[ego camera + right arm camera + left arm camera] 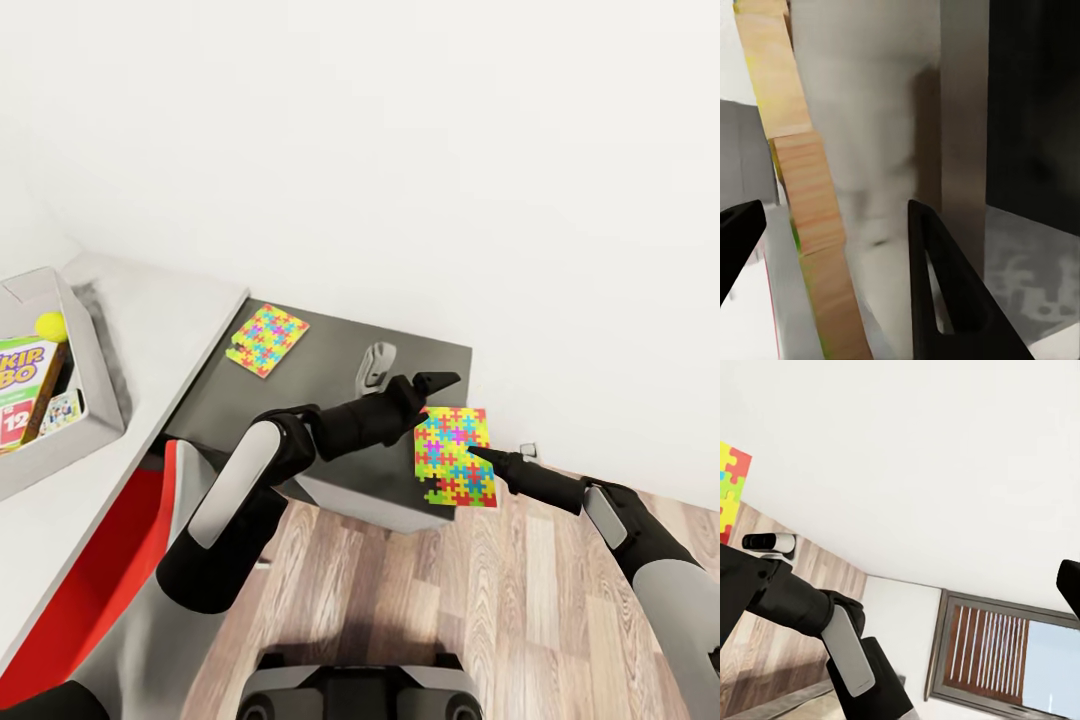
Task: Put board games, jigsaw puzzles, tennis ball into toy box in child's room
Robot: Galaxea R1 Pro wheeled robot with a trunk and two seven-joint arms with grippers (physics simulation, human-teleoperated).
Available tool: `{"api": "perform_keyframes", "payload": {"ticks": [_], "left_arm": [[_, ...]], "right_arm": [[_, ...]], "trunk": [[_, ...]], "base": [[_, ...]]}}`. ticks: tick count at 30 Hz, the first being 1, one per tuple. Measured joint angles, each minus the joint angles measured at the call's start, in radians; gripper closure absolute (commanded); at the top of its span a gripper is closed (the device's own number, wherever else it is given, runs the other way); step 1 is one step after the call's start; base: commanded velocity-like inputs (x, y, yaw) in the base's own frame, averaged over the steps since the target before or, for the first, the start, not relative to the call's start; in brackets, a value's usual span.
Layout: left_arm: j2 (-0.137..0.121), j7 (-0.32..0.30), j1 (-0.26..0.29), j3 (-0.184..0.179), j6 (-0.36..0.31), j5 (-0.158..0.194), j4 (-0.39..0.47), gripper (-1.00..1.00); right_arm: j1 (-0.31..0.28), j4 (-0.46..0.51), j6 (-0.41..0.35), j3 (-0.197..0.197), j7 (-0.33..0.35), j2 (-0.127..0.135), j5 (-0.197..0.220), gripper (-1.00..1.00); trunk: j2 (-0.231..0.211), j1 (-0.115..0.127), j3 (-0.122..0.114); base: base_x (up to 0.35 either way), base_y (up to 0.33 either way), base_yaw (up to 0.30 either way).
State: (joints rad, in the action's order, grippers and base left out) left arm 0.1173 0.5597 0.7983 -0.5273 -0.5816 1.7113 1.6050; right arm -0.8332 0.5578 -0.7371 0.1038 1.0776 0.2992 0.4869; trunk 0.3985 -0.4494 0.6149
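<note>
Robot base sits lowest in the head view, both arms reaching forward over the wood floor (540, 600).

Right gripper (478, 456): one dark finger lies across the face of a jigsaw puzzle (455, 456). Right wrist view shows the two fingers spread, with the box's thin edge (810, 217) running up between them, nearer one finger than the other. Jaws already hold the box by its edge.

Left gripper (437, 381) is just above that puzzle's top edge, over the lower dark grey desk (330, 380). Can't tell whether its jaws are parted or closed.

Step in hand (judgement): carrying this puzzle box, which is held in the air at the desk's front corner. Next move calls for keeping the right jaws closed on the edge and carrying it across to the toy box (100, 400), well apart from both grippers on the table (170, 310). SKIP-BO game (22, 385) and tennis ball (51, 325) already sit inside it.

Puzzle orientation: nearly square, printed face toward the head camera, slightly longer side running from the left jaws down toward the floor, edge-on to the right jaws.

Second jigsaw puzzle (267, 340) lies flat on the desk beyond the left gripper, turned diagonally, untouched.
</note>
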Motion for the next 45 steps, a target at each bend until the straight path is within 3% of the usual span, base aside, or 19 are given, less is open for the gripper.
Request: {"api": "perform_keyframes", "payload": {"ticks": [29, 36, 40, 45], "left_arm": [[-0.004, -0.010, -0.001, 0.006, -0.003, 0.000, 0.000, -1.00], [-0.007, -0.077, -0.004, 0.008, -0.019, 0.001, 0.000, -1.00], [-0.024, -0.149, -0.015, 0.016, -0.035, 0.001, 0.000, -1.00], [-0.037, -0.187, -0.023, 0.032, -0.042, 0.001, 0.000, -1.00]], "right_arm": [[0.000, -0.002, 0.000, -0.002, -0.002, 0.000, 0.000, 1.00], [0.000, -0.002, 0.000, -0.002, -0.002, 0.000, 0.000, 1.00], [0.000, -0.002, 0.000, -0.002, -0.002, 0.000, 0.000, 1.00], [0.000, -0.002, 0.000, -0.001, -0.002, 0.000, 0.000, 1.00]], "trunk": [[0.000, 0.000, -0.047], [0.000, 0.000, -0.058], [0.000, 0.000, -0.064], [0.000, 0.000, -0.072]], "base": [[0.000, 0.000, -0.068], [0.000, 0.000, -0.068], [0.000, 0.000, -0.068], [0.000, 0.000, -0.068]]}}
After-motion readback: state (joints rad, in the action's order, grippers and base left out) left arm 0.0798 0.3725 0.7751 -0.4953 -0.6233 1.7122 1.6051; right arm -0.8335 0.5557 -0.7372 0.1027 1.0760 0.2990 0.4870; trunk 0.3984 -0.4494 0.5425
